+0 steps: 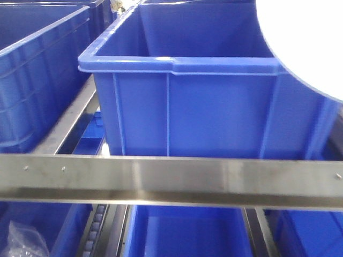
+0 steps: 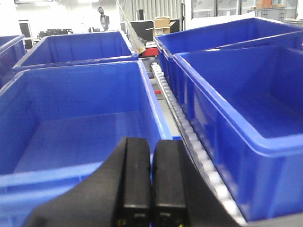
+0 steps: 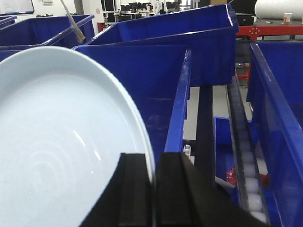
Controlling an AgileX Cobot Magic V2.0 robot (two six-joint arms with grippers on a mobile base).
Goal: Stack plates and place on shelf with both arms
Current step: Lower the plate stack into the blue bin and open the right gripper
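Note:
A pale blue-white plate point(image 3: 61, 142) fills the left of the right wrist view, faint rings showing inside. My right gripper point(image 3: 154, 163) is shut on its rim, one finger on each face. The same plate point(image 1: 305, 43) shows as a white curve at the top right of the front view, held up before a blue crate. I see only one plate. The steel shelf rail point(image 1: 171, 179) runs across the front view below the crate. My left gripper point(image 2: 151, 151) is shut with nothing between its fingers, hanging over the edge of a blue crate point(image 2: 75, 127).
Blue plastic crates point(image 1: 198, 91) stand in rows on the racking, with others on the tier below point(image 1: 187, 230). A white roller track point(image 2: 189, 132) runs between two crates. A clear plastic bag point(image 1: 21, 241) lies at the lower left.

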